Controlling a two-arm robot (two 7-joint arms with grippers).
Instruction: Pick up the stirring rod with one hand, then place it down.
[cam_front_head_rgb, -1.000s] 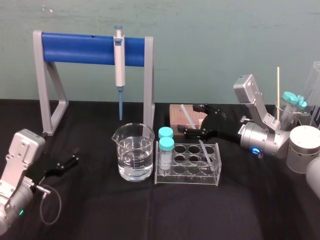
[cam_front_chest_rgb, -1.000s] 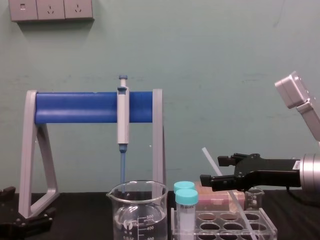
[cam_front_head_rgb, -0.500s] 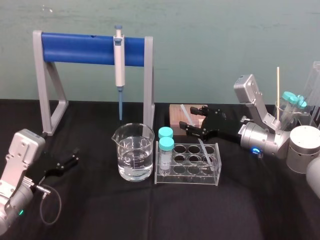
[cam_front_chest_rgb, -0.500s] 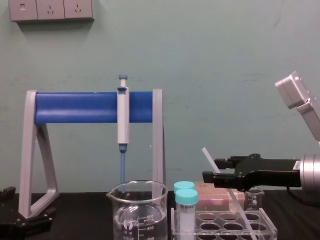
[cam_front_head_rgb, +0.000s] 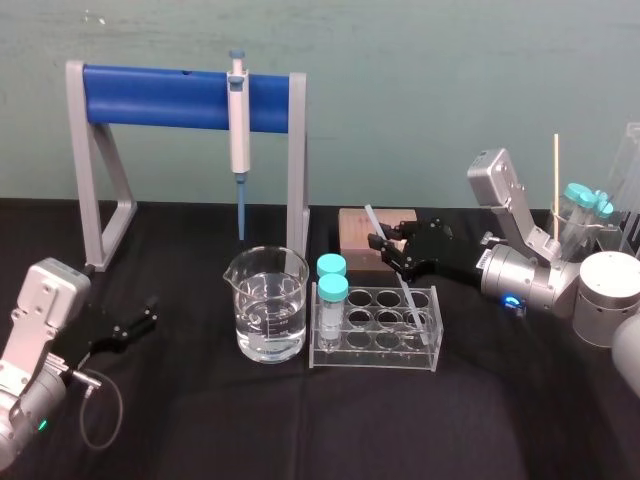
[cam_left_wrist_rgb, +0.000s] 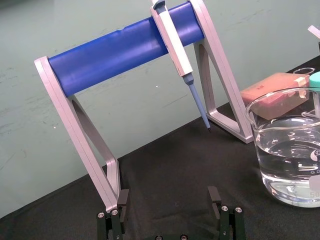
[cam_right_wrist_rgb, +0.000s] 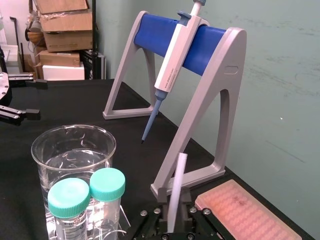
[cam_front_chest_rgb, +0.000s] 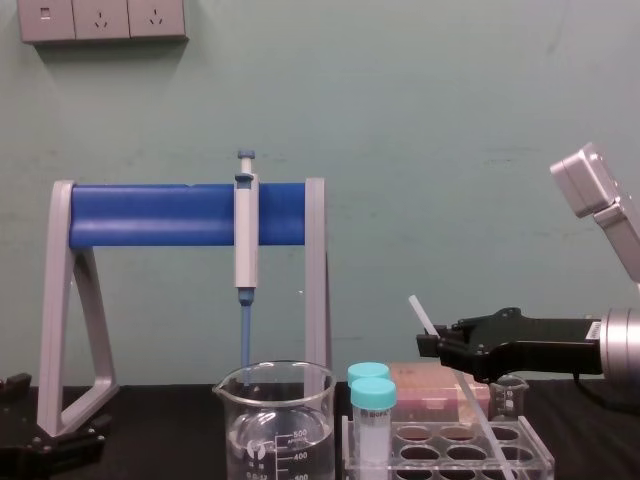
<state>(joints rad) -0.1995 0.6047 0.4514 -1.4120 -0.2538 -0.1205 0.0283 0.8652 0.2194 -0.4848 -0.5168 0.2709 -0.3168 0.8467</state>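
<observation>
Right gripper (cam_front_head_rgb: 390, 248): black, flat angular fingers, grey wrist block. It sits above the back row of the tube rack (cam_front_head_rgb: 370, 352), fingers clamped on the stirring rod (cam_front_head_rgb: 372, 219).

Rod: thin, straight, translucent white, with a matt look. It leans, its upper end over the pink box (cam_front_head_rgb: 355, 232) and its lower end down in a rack well at the right side. In the right wrist view the rod (cam_right_wrist_rgb: 176, 185) rises between the finger bases. In the chest view its tip (cam_front_chest_rgb: 420, 312) pokes up just past the fingertips.

Rack: clear acrylic with round wells. Two clear tubes (cam_front_head_rgb: 331, 300) with teal screw caps stand in its left column.

Beaker (cam_front_head_rgb: 267, 310): glass with a pour lip, part-filled with clear liquid, just left of the rack. It carries white printed graduations, and "400" reads in the chest view.

Box: salmon pink, its top a grid of fine dimples.

Stand (cam_front_head_rgb: 160, 97): grey angular legs and a smooth blue cylindrical bar. The grey-and-blue pipette (cam_front_head_rgb: 238, 120) hangs from the bar. The lettering on the pipette body is too small to read.

Left gripper (cam_front_head_rgb: 140, 322): low over the black cloth (cam_front_head_rgb: 300, 430) at the left, well apart from the glassware, with its fingers (cam_left_wrist_rgb: 216, 196) spread apart.
</observation>
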